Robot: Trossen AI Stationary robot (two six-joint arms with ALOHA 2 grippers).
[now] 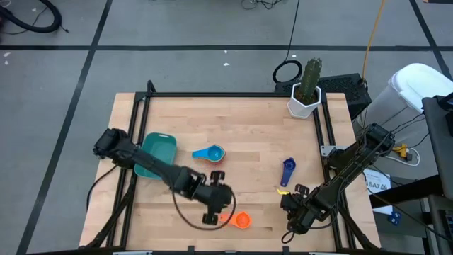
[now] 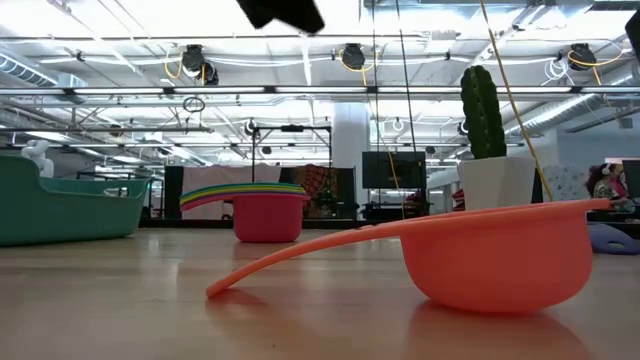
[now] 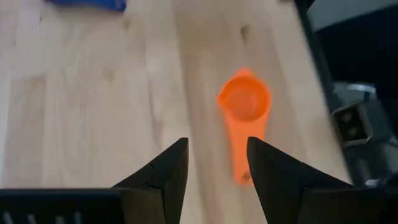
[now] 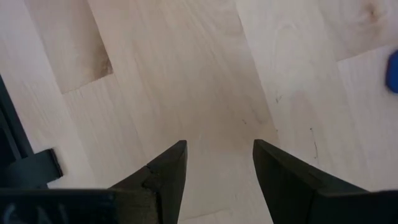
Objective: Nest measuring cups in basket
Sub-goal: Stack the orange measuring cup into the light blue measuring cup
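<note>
Teal-green rectangular plastic basket (image 1: 157, 152) with rounded corners: sitting on the pale wooden tabletop (image 1: 255, 127), behind the left pincer and to its left, under the left arm's upper link; nothing is showing inside it in the high view.

Stack of nested plastic measuring cups (image 1: 210, 153), light blue on top from above, a rainbow of rims over a red cup in the low view (image 2: 262, 210): resting just beyond the left pincer, between it and the basket's right side, well apart from the basket.

Left pincer (image 1: 219, 210): hovering well above the front of the tabletop, fingers (image 3: 163, 174) standing partly apart and gripping nothing.

Small orange plastic measuring cup (image 1: 241, 220): lying bowl-up on the tabletop just to the right of the left pincer, its handle pointing toward the pincer; in the left wrist view (image 3: 244, 107) the handle end is lying beside one fingertip, and no finger is closing on it.

Dark blue plastic measuring cup (image 1: 287, 170): lying alone, just beyond the right pincer.

Right pincer (image 1: 289, 203): waiting near the front right of the tabletop, fingers (image 4: 163, 171) spread open over bare wood and empty.

White pot with a green cactus (image 1: 307, 91): standing at the far right corner, well beyond the right pincer.
</note>
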